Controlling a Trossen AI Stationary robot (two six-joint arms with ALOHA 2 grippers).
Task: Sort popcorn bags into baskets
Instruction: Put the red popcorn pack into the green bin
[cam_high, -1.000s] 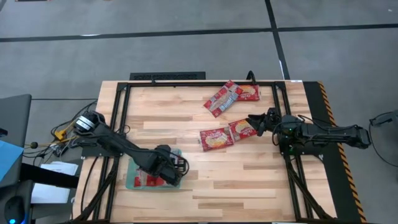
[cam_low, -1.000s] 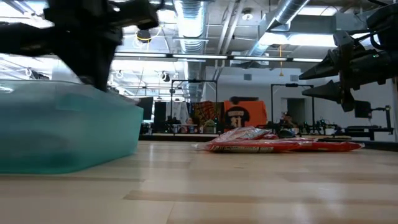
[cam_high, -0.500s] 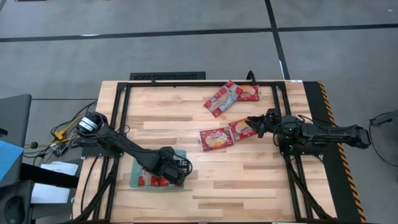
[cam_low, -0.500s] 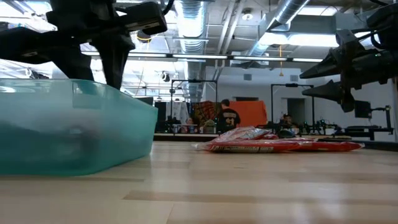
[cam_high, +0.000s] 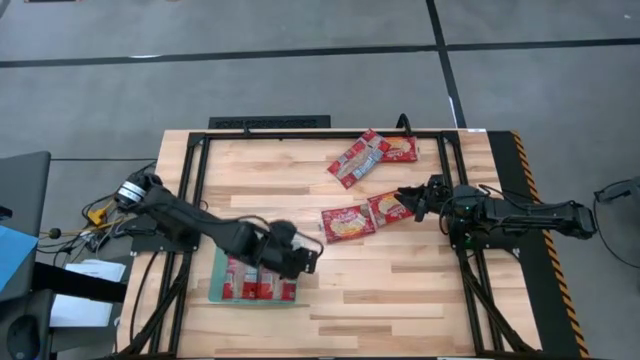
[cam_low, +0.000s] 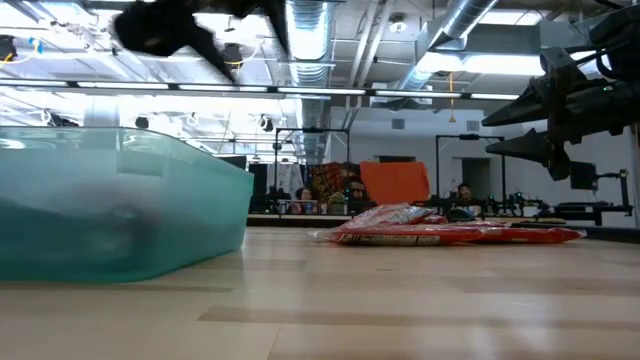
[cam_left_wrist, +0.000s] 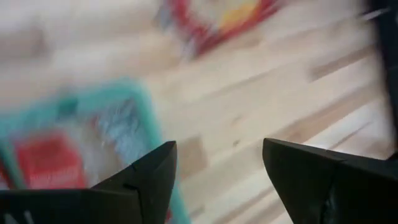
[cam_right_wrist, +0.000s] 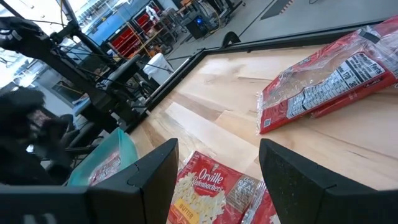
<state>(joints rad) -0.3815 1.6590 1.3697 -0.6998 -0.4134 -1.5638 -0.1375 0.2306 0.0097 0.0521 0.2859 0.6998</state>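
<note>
Popcorn bags: flat, thin crinkly film packets, probably light, floppy and a bit slippery. Best grab is likely an edge or corner pinch, since a flat face gives the fingers nothing to close on.

Look: red with a yellow-tan popcorn picture, some showing a silver-blue printed back.

- 2 bags (cam_high: 362, 217) lie side by side at frame centre on the counter (cam_high: 400, 290).
- 2 more bags (cam_high: 371, 156) overlap at upper centre, near the far edge.
- Teal basket (cam_high: 217, 290) at lower left already holds red packets (cam_high: 258, 288).

Left end effector (cam_high: 310, 256) is over the counter just right of the basket, fingers spread wide, empty. Right end effector (cam_high: 407, 197) hovers at the centre pair's right edge, also wide open, nothing held.
</note>
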